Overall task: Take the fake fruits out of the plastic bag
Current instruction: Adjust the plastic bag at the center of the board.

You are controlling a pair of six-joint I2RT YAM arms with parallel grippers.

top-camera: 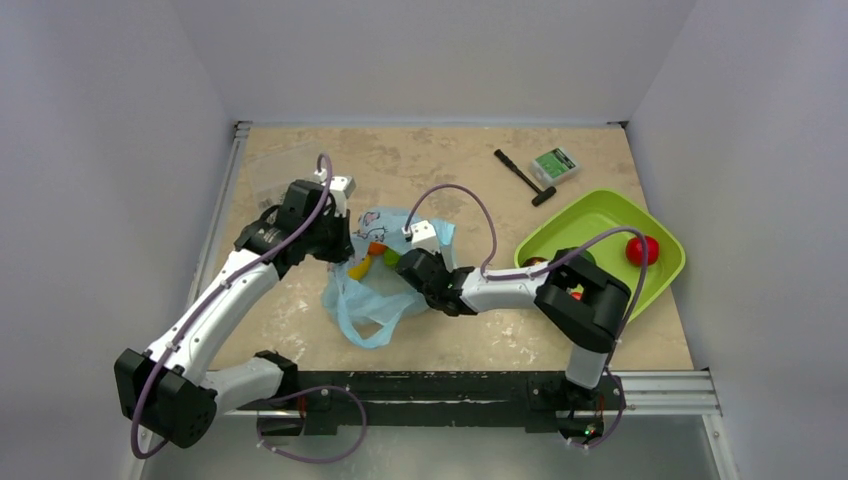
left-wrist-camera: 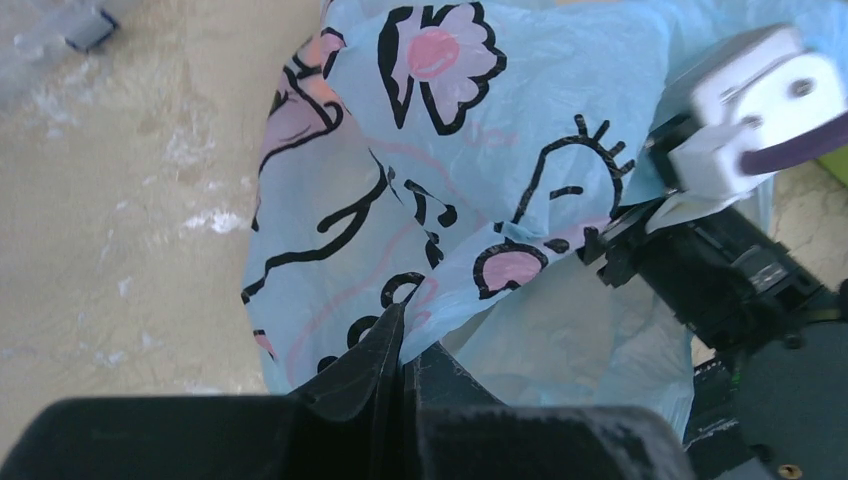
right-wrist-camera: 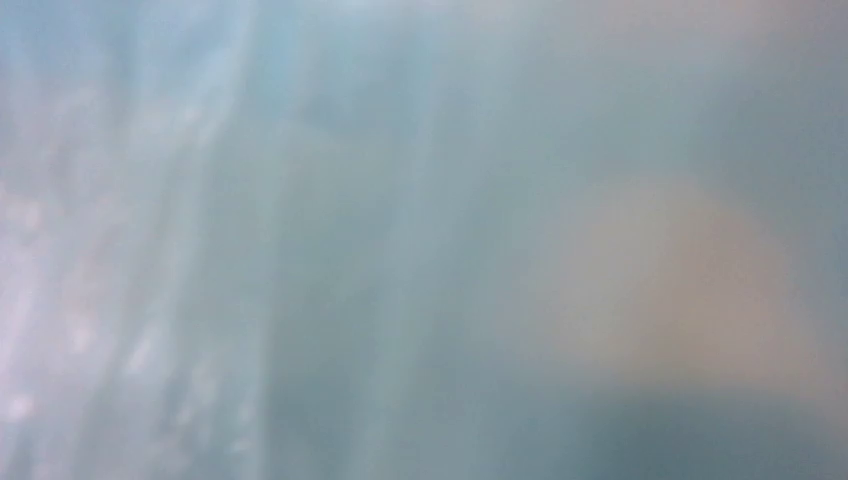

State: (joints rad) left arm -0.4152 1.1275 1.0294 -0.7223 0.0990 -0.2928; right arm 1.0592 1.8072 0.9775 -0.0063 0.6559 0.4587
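The plastic bag (top-camera: 365,295) lies mid-tabletop, slightly toward the left edge. The left gripper (left-wrist-camera: 403,335) pinches its printed film. The right gripper (top-camera: 405,263) reaches into its mouth beside the yellow fruit (top-camera: 360,268); I cannot tell whether its jaws are spread or closed.

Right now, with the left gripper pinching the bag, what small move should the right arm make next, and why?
Probably ease the right gripper a little toward the orange fruit. The left gripper is shut on the plastic bag, and the right wrist view shows only blurred film with a pale orange blob.
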